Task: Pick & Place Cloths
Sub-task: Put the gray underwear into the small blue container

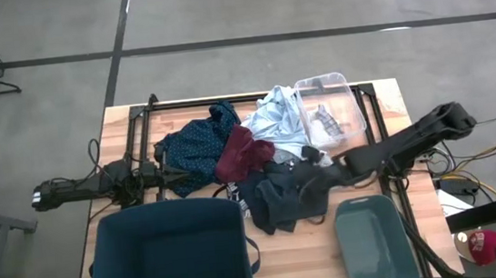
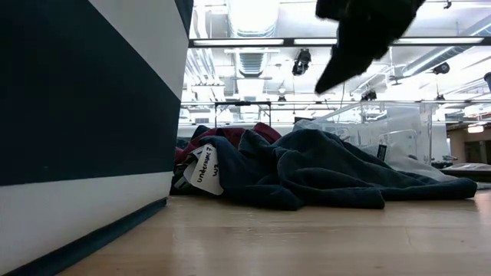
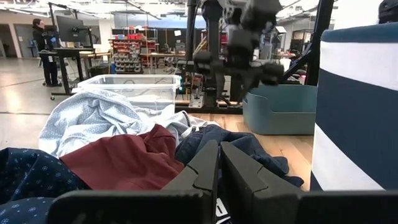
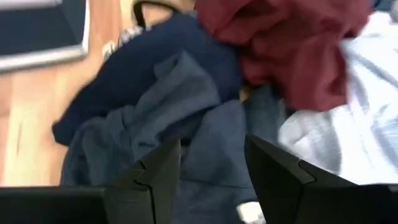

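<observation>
Right claw (image 4: pixel 211 165) part open, empty, hovering over dark garment (image 1: pixel 281 200) beside maroon piece (image 1: pixel 242 154). Soft, light, floppy: pinch a raised fold. Left claw (image 3: pixel 219 163) shut, empty.

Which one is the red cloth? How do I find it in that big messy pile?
Look at the heap of clothes on the wooden table. The maroon cloth sits in the middle of it, between the navy dotted shirt and the pale blue-white shirt. It is the only dark red piece there.
</observation>
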You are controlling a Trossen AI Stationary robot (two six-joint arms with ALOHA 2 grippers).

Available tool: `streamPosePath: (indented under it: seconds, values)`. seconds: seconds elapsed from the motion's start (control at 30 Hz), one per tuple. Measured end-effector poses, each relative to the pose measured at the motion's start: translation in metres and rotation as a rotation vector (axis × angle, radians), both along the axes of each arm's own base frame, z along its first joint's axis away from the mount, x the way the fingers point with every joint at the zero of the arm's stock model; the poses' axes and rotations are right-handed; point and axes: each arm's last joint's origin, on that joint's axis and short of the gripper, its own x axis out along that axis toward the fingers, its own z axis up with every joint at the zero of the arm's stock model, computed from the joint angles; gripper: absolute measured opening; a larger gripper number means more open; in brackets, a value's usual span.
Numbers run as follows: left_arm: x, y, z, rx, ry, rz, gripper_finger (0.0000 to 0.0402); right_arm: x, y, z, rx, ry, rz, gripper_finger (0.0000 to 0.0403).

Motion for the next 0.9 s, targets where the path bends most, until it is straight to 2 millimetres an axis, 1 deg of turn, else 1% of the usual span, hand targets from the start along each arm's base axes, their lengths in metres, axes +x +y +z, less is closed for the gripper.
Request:
streamPosePath:
  seconds: [0.2, 0.37, 0.5, 0.6, 0.7, 0.8, 0.9]
  values:
    - [0.0, 0.0, 0.0, 0.0, 0.006, 0.0, 0.0023, 0.016, 0.016, -0.035, -0.019, 0.119, 0.02, 0.0195]
    - [0.0, 0.0, -0.001, 0.0, 0.007, 0.0, 0.0023, 0.029, 0.024, -0.052, -0.023, 0.165, 0.008, 0.0197]
    - [0.0, 0.0, -0.001, 0.0, 0.007, 0.0, 0.0023, 0.037, 0.026, -0.065, -0.04, 0.202, 0.004, 0.0184]
    - [0.0, 0.0, -0.001, 0.0, 0.007, 0.0, 0.0023, 0.04, 0.027, -0.073, -0.048, 0.224, 0.003, 0.0167]
    - [0.0, 0.0, -0.001, 0.0, 0.007, 0.0, 0.0023, 0.042, 0.028, -0.077, -0.048, 0.236, -0.003, 0.0138]
    - [0.0, 0.0, -0.001, 0.0, 0.008, 0.0, 0.0023, 0.044, 0.029, -0.08, -0.04, 0.239, -0.015, 0.0099]
    - [0.0, 0.0, -0.001, 0.0, 0.008, 0.0, 0.0023, 0.046, 0.03, -0.084, -0.039, 0.248, -0.021, 0.0048]
